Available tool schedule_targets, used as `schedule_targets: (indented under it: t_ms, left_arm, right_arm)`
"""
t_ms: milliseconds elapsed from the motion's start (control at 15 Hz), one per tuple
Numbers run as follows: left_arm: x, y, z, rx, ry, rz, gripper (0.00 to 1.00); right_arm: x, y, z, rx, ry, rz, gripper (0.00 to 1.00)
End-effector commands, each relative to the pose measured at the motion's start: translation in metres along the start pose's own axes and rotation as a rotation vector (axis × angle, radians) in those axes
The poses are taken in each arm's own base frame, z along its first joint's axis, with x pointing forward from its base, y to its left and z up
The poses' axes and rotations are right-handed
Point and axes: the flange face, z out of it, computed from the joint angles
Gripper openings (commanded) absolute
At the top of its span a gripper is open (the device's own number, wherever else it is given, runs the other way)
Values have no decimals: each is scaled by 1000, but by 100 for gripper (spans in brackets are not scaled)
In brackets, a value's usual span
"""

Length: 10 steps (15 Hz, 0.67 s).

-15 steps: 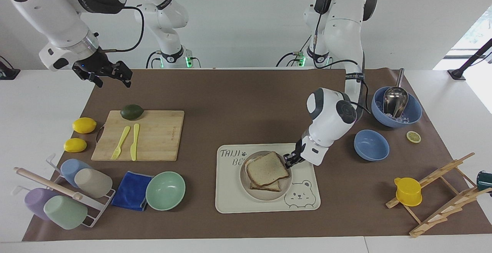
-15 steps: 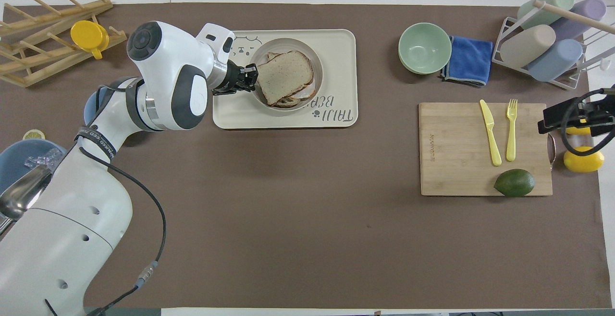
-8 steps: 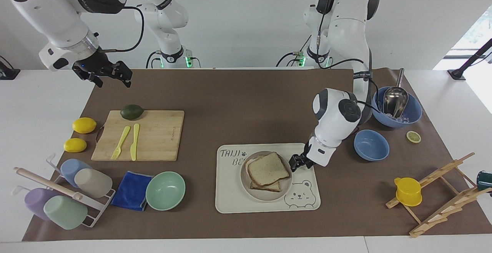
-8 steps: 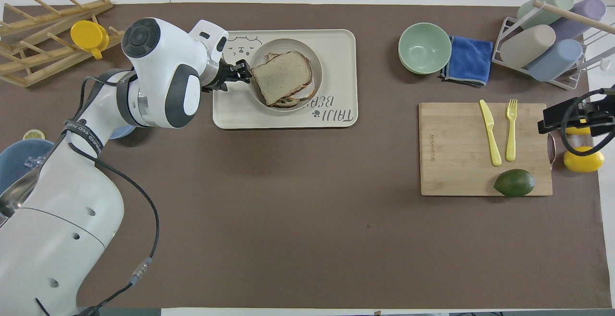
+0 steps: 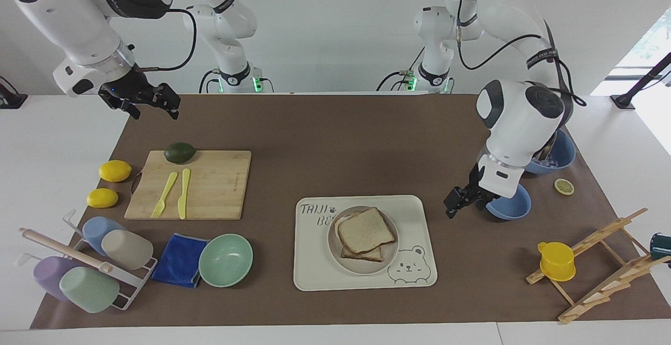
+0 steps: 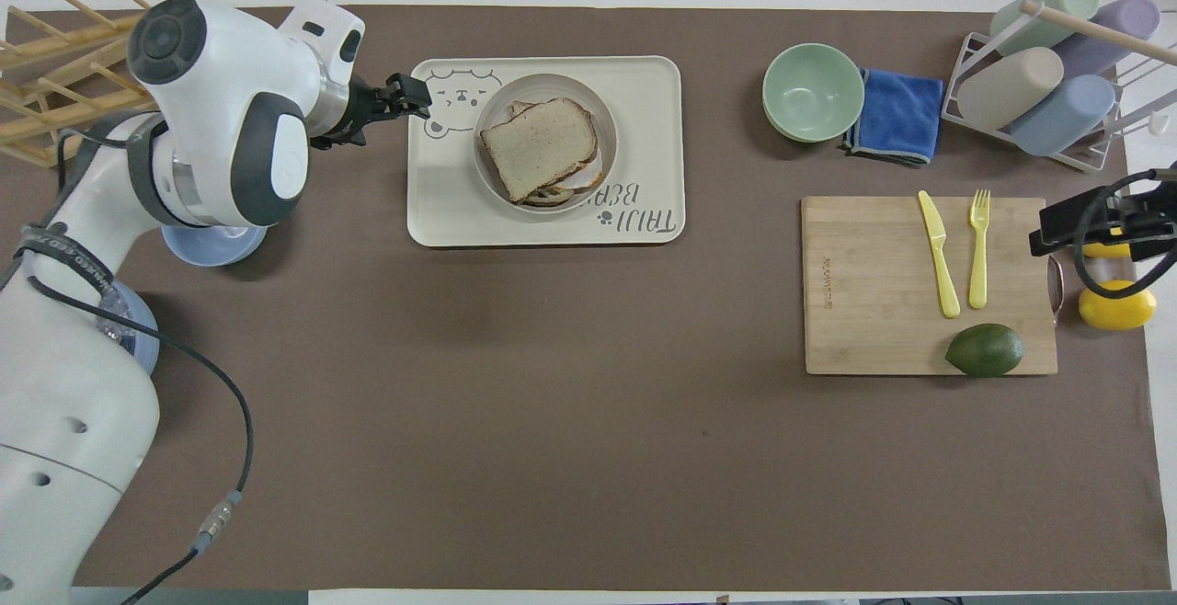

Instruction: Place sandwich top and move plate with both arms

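The sandwich top (image 5: pixel 365 228) (image 6: pixel 540 133) lies flat on the lower slices in the round beige plate (image 5: pixel 347 267) (image 6: pixel 604 105). The plate sits on the cream bear-printed tray (image 5: pixel 314 269) (image 6: pixel 648 95). My left gripper (image 5: pixel 455 202) (image 6: pixel 406 96) hangs open and empty, raised over the mat between the tray and a small blue bowl (image 5: pixel 511 206), clear of the bread. My right gripper (image 5: pixel 152 103) (image 6: pixel 1094 223) waits open and empty, high over the mat's corner at the right arm's end.
A cutting board (image 5: pixel 209 185) carries an avocado (image 5: pixel 180 152), a yellow fork and a knife, with two lemons (image 5: pixel 115 171) beside it. A green bowl (image 5: pixel 226 260), blue cloth, cup rack (image 5: pixel 84 266), larger blue bowl with scoop, lemon slice and wooden rack with yellow cup (image 5: pixel 556 261) ring the tray.
My left gripper opened and let go of the bread slice, then drew away from the plate toward the left arm's end and rose. The right arm has not moved.
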Motion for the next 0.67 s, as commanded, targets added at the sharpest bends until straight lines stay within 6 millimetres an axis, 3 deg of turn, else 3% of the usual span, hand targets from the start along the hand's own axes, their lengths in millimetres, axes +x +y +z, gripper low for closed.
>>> schedule_targets:
  t_ms: [0,400,600]
  left_arm:
    - [-12,-19,-35,60,-21,59,100]
    - [-45,-58,-128,86,-85,118,100]
    - [-75,-70,-154,93,-127,162,100]
  right_arm:
    - [-7,3,-1,-10,5,-14,100]
    - [-7,3,-1,-10,5,-14,100]
    - [-7,3,-1,-10,5,-14,100]
